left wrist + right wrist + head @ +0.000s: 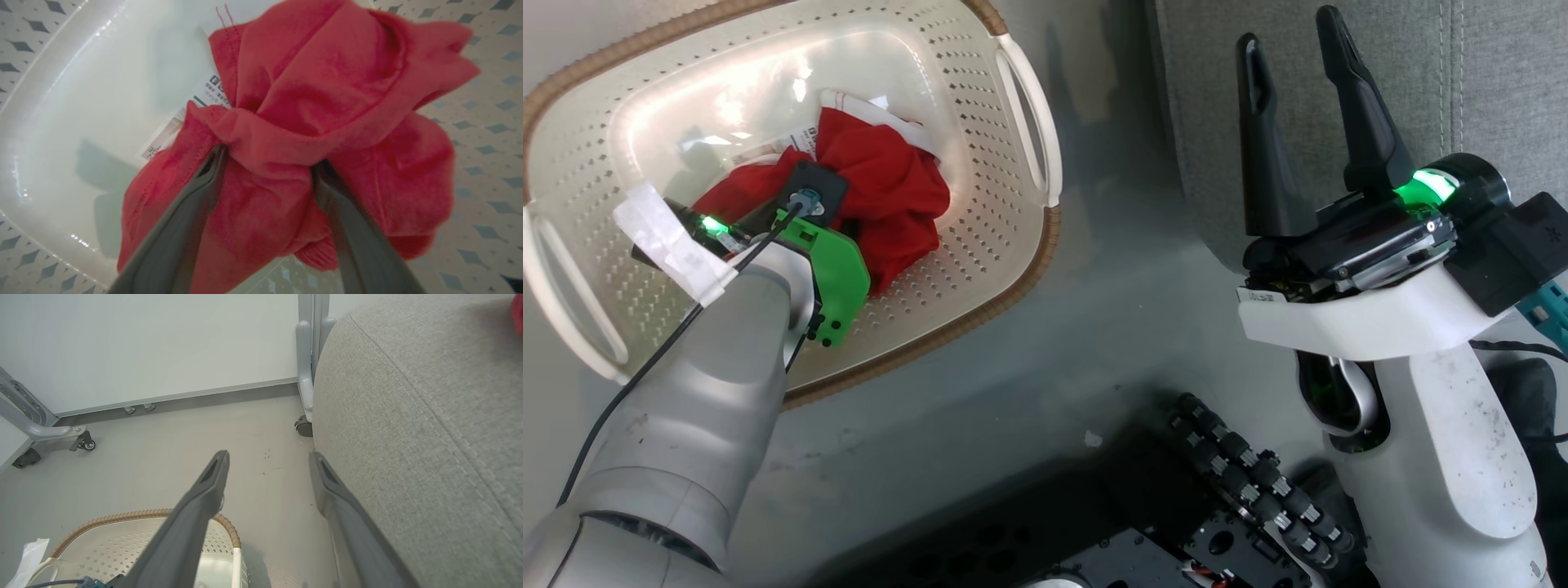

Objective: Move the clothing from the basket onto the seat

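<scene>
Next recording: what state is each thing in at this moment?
basket: upright on the floor, clothing inside.
clothing: bunched up, not lifted out.
seat: visible stretch by the basket bare.
left gripper: open, fingers pushed into the clothing.
right gripper: open, empty, beside the seat.

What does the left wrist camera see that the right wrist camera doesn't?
Left wrist view: bunched red clothing up close, the left gripper with its fingers apart and their tips tucked under a fold, and a printed label.
Right wrist view: the grey seat, the floor, a wheeled stand, the right gripper open and holding nothing, plus a red sliver at the edge, too small to identify.
Shared: the cream basket with its holes.
</scene>
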`<state>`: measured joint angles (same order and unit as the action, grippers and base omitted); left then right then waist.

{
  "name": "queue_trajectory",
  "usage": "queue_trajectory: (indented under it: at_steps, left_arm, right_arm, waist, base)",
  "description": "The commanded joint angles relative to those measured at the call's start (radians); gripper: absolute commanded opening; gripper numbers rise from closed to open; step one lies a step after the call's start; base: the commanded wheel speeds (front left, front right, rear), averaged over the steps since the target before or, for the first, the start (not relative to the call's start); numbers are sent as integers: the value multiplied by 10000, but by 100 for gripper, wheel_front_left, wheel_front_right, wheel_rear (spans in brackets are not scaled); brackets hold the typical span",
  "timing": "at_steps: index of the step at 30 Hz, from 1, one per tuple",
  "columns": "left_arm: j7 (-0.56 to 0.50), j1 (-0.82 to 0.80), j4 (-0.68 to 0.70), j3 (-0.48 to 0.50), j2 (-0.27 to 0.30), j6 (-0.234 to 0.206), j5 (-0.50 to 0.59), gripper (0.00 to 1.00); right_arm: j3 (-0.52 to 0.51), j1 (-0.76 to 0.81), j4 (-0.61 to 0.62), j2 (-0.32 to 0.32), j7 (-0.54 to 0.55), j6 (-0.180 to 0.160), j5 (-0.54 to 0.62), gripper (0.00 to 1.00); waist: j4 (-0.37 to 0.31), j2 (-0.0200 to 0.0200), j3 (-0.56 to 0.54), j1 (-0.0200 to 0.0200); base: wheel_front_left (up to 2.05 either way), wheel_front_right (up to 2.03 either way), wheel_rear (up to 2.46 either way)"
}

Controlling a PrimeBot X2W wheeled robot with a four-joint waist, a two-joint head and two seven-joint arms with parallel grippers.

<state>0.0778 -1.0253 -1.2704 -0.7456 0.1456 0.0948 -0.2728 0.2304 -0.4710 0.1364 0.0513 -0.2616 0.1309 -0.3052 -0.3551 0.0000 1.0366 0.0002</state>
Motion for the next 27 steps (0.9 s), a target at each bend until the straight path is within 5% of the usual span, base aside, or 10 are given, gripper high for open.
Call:
queue_trajectory:
  at_steps: [1,2,13,27]
  left_arm:
    - [-53,-158,-70,6,160,-38,-88,43]
    - [-71,-188,-80,-17,190,-34,-67,0]
    - [300,-58,-124,-9,126,91,-356,0]
    - [1709,745,216,-185,-611,221,-664,0]
  right_arm:
    - [22,-77,47,-8,-44,-3,-56,100]
    - [33,-88,47,-7,-44,-3,-74,100]
    - [-125,-25,-84,-4,-44,-3,94,100]
    - [-521,822,-618,6,-38,-3,651,100]
  waist:
    - [-186,0,170,-2]
    - [-214,0,182,-2]
    - [-69,0,-233,-2]
    - [1149,0,-2505,-2]
  base:
    - [0,0,0]
    - [0,0,0]
    - [0,0,0]
    - [0,0,0]
